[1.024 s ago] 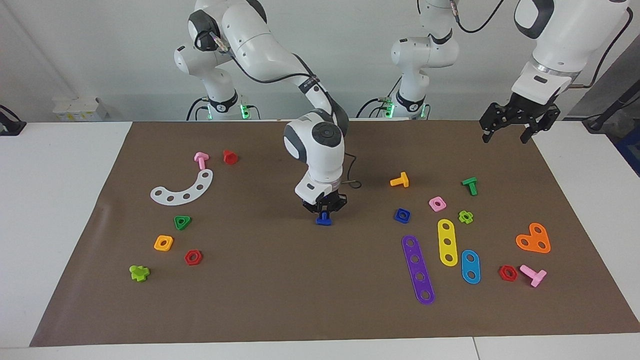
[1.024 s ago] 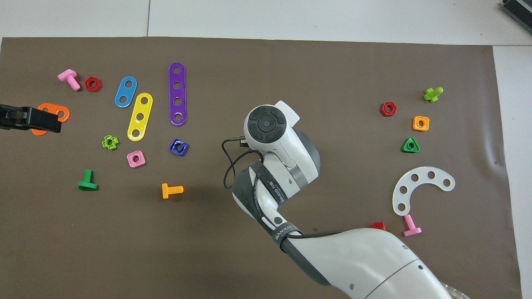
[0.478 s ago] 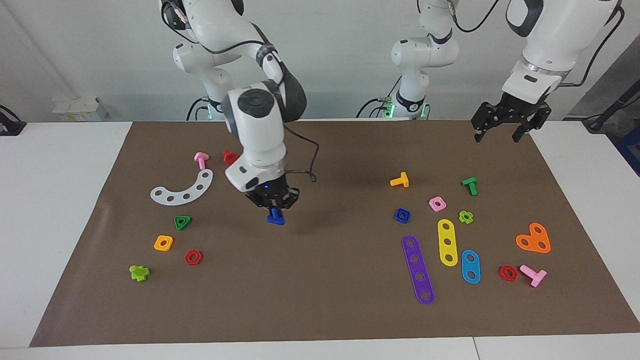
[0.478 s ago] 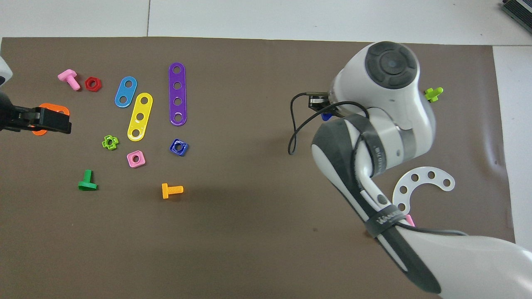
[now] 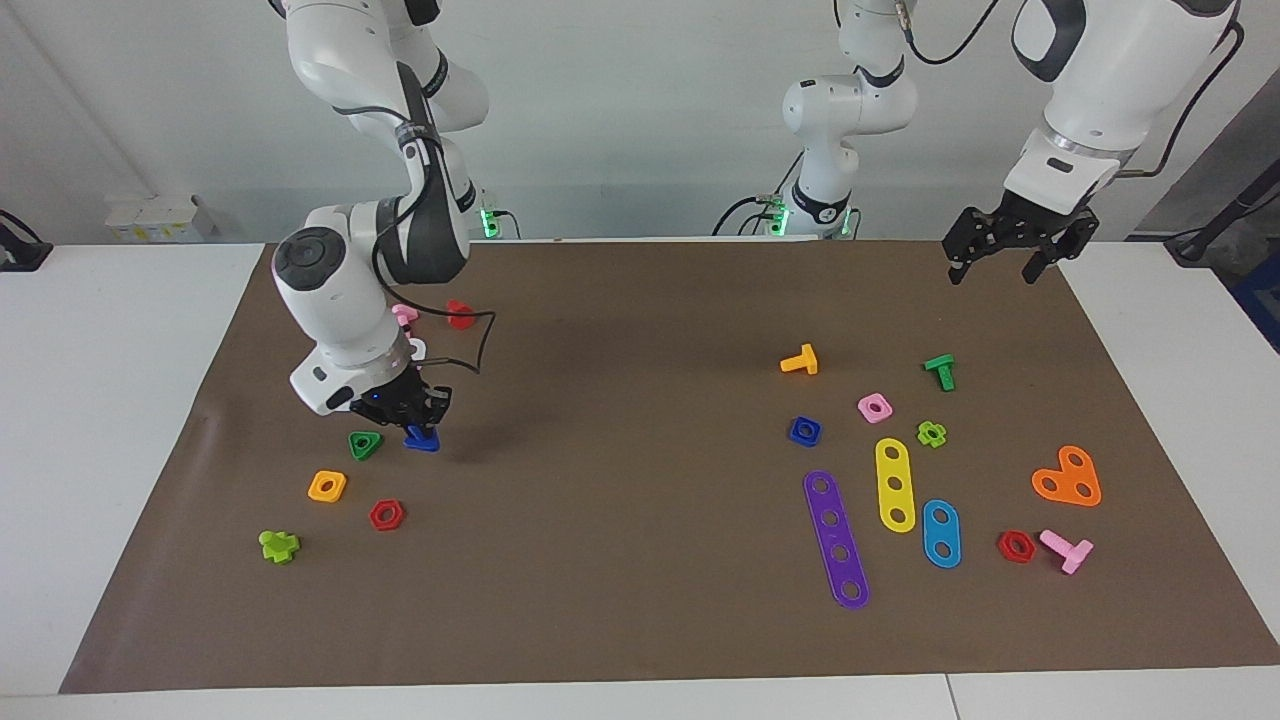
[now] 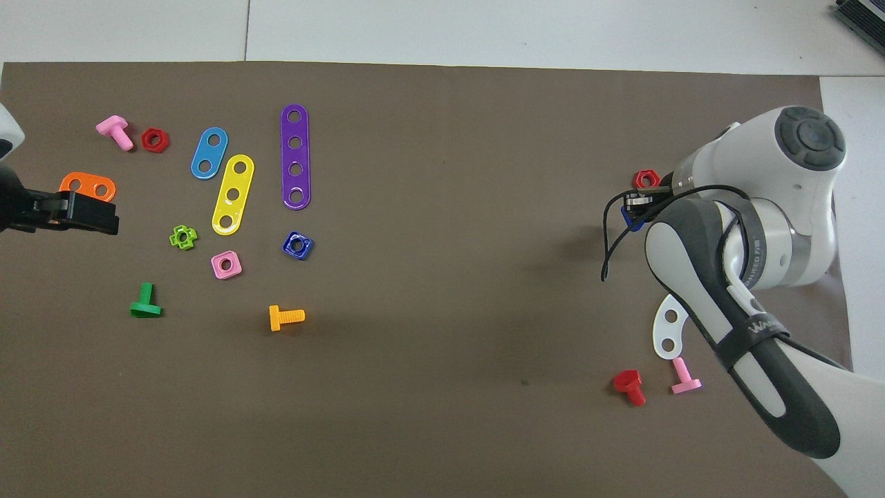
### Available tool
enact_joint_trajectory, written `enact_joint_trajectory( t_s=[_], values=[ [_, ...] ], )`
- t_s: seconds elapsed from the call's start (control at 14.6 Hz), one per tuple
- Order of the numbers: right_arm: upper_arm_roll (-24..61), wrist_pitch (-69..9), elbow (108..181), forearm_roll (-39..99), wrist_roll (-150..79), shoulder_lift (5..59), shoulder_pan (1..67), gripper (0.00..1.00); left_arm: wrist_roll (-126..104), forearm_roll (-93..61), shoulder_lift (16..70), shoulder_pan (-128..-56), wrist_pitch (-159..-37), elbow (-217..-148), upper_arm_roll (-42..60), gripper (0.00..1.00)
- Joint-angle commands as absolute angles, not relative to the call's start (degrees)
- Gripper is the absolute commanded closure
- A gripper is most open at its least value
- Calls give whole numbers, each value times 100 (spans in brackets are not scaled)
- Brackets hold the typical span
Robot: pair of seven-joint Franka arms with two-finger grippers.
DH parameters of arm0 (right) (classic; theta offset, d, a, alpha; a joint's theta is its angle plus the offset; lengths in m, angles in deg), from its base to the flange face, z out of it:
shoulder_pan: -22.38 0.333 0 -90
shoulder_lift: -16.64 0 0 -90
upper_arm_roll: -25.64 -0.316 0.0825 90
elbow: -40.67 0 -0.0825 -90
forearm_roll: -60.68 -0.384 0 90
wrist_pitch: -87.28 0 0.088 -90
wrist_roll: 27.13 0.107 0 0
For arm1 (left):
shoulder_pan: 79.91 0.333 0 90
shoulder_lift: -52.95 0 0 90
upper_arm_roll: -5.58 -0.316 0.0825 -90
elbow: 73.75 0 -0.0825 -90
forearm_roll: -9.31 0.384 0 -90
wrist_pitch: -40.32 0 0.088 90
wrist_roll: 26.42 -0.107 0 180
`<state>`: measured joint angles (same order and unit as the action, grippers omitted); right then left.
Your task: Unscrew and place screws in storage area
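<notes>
Over the storage area (image 5: 300, 420), beside the green triangular nut (image 5: 365, 444), the right claw (image 5: 420, 425) grips the screw (image 5: 421, 438) head-down, just above the bench (image 5: 620, 560).

White arms (image 5: 360, 60), grey joints, black pincers, cables

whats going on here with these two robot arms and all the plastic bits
The right gripper holds a dark-blue screw low over the brown mat, beside the green triangular nut at the right arm's end, among the loose nuts and screws. The left gripper waits in the air over the mat's corner at the left arm's end.
</notes>
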<state>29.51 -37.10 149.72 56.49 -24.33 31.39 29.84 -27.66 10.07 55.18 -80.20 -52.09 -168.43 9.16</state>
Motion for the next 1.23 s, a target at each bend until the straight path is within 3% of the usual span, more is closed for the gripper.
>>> enact_joint_trajectory(
  t_s=[0.0,0.27,0.34,0.48,0.55,0.75,1.16],
  values=[
    [2863,-4252,15747,5470,-2608,2798,2897,100,-2747,1081,5902,-7991,-5328,-17438,962,0],
    [2863,-4629,16072,5479,-2660,2842,2871,100,-2738,1081,5893,-8018,-5337,-17429,945,0],
    [2863,-4814,16177,5479,-2669,2851,2871,95,-2738,1081,5893,-8018,-5337,-17429,936,0],
    [2871,-5113,16292,5479,-2652,2868,2862,18,-2738,1081,5876,-8044,-5328,-17429,892,0],
    [2871,-5115,16249,5479,-2599,2877,2888,0,-2738,1081,5867,-8044,-5337,-17429,866,0],
    [2898,-4800,15724,5575,-2100,2728,2941,0,-2765,1081,5867,-8027,-5398,-17429,796,0],
    [2986,-2676,14107,6032,-1975,2087,2740,0,-2853,1081,5560,-8035,-5504,-17096,751,0]
  ],
)
